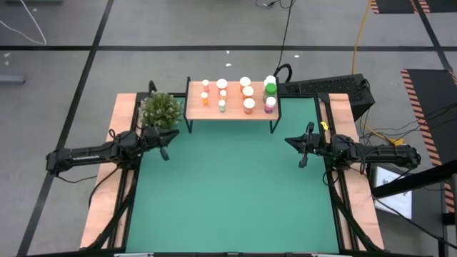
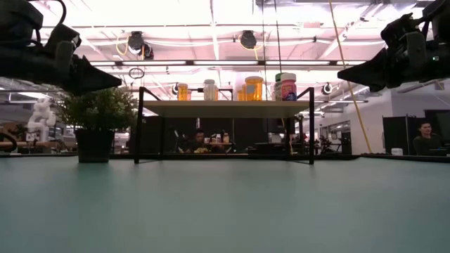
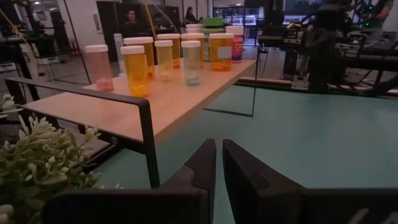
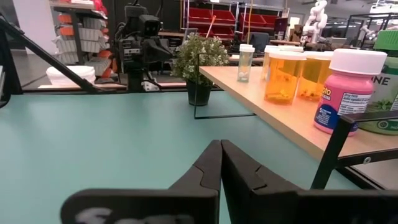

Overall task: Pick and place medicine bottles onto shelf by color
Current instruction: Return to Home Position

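The light-wood shelf (image 1: 194,111) stands on black legs at the table's far middle. Several medicine bottles stand upright on it: orange ones (image 3: 135,70), a pale pink one (image 3: 98,67), a clear greenish one (image 3: 191,62), a pink white-capped one (image 4: 347,93) and a bigger green-capped one (image 1: 270,90) at the shelf's right end. My left gripper (image 1: 166,146) hovers shut above the mat near the shelf's left end, holding nothing. My right gripper (image 1: 300,151) hovers shut near the table's right side, short of the shelf's right end, holding nothing.
A bushy green plant (image 1: 160,109) in a dark pot stands just left of the shelf, close to my left gripper. The green mat (image 1: 235,193) stretches bare between the arms and toward the near edge. People sit in the room beyond the table (image 2: 424,135).
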